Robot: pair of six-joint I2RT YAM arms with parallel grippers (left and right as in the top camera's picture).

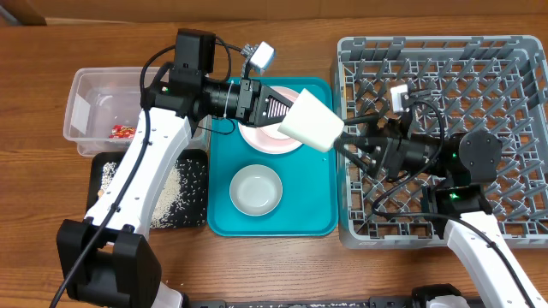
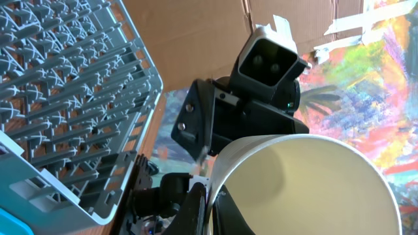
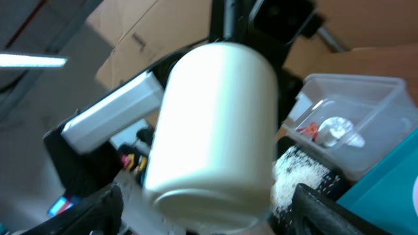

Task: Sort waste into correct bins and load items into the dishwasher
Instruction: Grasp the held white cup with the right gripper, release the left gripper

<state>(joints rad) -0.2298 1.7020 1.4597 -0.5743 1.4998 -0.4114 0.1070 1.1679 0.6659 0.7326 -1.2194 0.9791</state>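
Finding: the small white cup (image 1: 310,120) hangs sideways above the teal tray's (image 1: 321,210) right edge. The left gripper (image 1: 287,111) is clenched on its rim, and the right gripper (image 1: 349,141) stands spread around its base without contact. Hazard: if the left releases early, the smooth cup drops onto the plate (image 1: 259,141) or bowl (image 1: 256,189) in that tray, short of the dish rack (image 1: 514,68) just right of it.

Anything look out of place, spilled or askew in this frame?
Only the white cup: it hangs tilted on its side above the teal tray, pinched at the rim by the left gripper, right gripper open at its base. Nothing spilled.
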